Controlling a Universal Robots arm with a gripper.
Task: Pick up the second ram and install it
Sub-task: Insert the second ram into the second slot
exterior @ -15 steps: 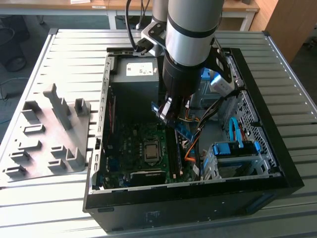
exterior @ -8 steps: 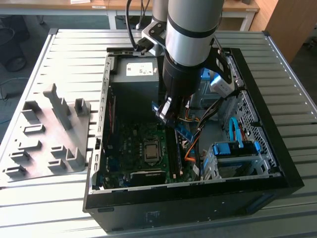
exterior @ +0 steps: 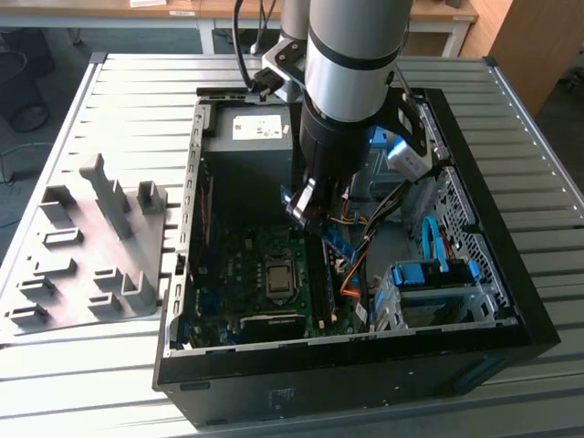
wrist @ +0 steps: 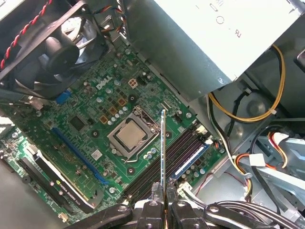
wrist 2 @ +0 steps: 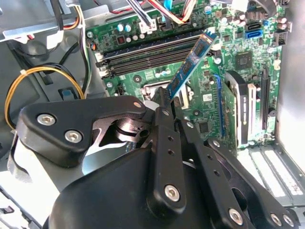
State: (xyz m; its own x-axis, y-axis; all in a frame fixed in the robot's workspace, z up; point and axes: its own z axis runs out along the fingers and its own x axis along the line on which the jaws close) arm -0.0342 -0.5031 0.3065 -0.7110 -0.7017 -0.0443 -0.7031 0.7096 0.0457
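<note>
A: What was held by the black two-fingered gripper [wrist: 164, 199]?

B: The second ram [wrist 2: 191, 64], a slim dark-green memory stick with a bluish label, was seen clamped near one end. The fingers [wrist 2: 162, 107] were drawn in flat against its two faces, with no gap left.

A: And where was the stick found?

B: It was found inside the open black computer case [exterior: 365, 370], held over the green motherboard [wrist: 102, 102]. In the first wrist view it was seen edge-on, turned at an angle to the long black memory sockets [wrist: 181, 148] just beside the square metal processor [wrist: 129, 136] (whether a socket was touched could not be told). In the exterior view it was seen sloping down from the gripper toward the board.

A: Was anything else noted?

B: A grey plastic tray with upright slots [exterior: 87, 251] was seen on the ribbed metal table [exterior: 137, 82], near the table edge at the exterior view's left and apart from the case.
</note>
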